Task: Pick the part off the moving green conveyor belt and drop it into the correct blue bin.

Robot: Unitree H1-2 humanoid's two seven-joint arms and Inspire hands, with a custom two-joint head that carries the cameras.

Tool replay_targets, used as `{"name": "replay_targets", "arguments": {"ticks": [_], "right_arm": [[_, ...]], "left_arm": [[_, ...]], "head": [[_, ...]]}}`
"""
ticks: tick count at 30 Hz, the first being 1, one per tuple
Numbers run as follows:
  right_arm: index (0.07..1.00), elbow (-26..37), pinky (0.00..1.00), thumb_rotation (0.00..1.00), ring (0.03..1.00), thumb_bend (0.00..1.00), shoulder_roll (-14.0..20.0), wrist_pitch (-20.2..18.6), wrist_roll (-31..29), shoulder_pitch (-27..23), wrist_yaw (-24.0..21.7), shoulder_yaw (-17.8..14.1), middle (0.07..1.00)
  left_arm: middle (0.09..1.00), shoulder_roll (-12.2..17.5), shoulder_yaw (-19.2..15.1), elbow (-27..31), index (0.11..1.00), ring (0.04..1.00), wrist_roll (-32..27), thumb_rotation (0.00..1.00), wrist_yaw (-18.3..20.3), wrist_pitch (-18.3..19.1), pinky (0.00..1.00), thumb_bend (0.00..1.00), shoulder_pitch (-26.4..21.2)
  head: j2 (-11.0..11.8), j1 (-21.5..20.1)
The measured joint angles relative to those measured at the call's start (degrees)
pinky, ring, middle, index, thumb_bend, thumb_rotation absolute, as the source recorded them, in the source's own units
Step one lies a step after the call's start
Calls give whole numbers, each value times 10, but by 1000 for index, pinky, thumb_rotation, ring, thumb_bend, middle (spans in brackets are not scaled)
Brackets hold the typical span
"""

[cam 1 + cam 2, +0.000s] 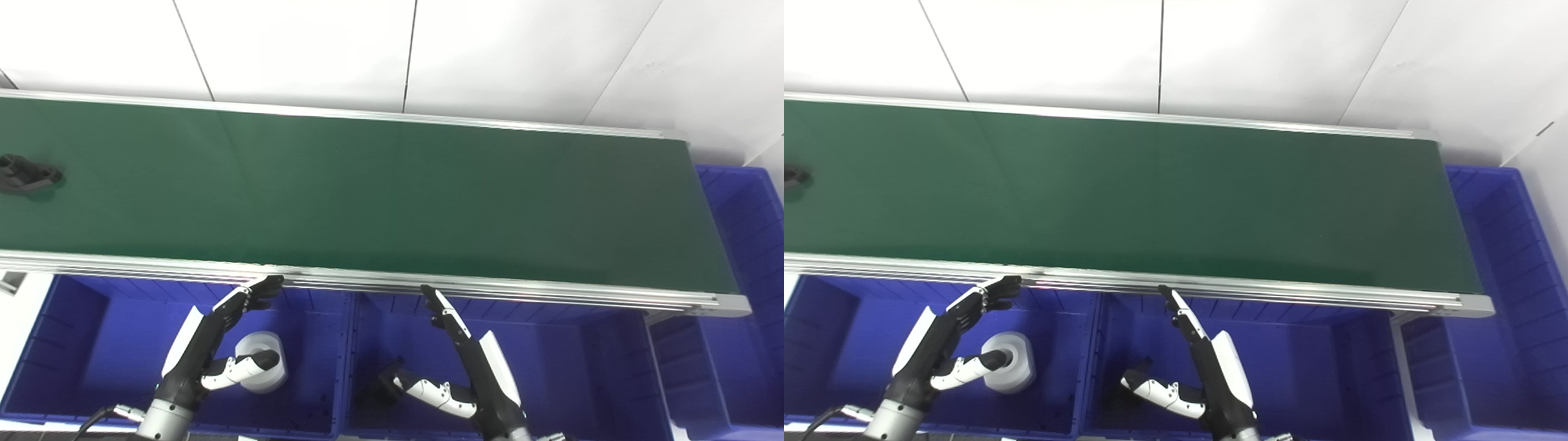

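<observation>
Black part (26, 174) at belt's (380, 196) far left; left hand (211, 343) and right hand (459, 361) both spread, empty, hovering over blue bins (73, 343); risk: late reach lets part ride past, or loose grasp slips.

Part (26, 174) on belt (380, 196), far left.

Both arms reach forward; the left hand (211, 343) and the right hand (471, 361) seem empty, with fingers spread apart.
</observation>
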State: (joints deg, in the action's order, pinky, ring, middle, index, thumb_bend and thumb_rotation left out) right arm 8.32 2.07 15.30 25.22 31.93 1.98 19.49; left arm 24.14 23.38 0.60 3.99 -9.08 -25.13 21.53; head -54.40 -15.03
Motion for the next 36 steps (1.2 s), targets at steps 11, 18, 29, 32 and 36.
{"name": "replay_targets", "arguments": {"ticks": [11,18,29,32,36], "right_arm": [[949,0,864,649,928,713,0,0,0,0,0,0,949],[948,0,859,639,923,703,0,0,0,0,0,0,946],[952,0,860,649,926,710,0,0,0,0,0,0,949],[951,0,862,644,925,711,0,0,0,0,0,0,947],[953,0,863,654,926,718,0,0,0,0,0,0,948]], "left_arm": [[825,-2,0,0,807,809,0,729,0,0,765,769,1],[828,-3,-2,0,809,812,-2,724,0,0,770,762,1],[831,-3,-2,1,809,808,-1,731,0,0,749,757,1],[833,-3,-1,1,808,811,0,730,0,0,752,767,1],[837,-3,-1,1,808,814,0,731,0,0,756,779,1]], "head": [[-2,0],[-2,-1],[1,1],[1,2],[24,46]]}}
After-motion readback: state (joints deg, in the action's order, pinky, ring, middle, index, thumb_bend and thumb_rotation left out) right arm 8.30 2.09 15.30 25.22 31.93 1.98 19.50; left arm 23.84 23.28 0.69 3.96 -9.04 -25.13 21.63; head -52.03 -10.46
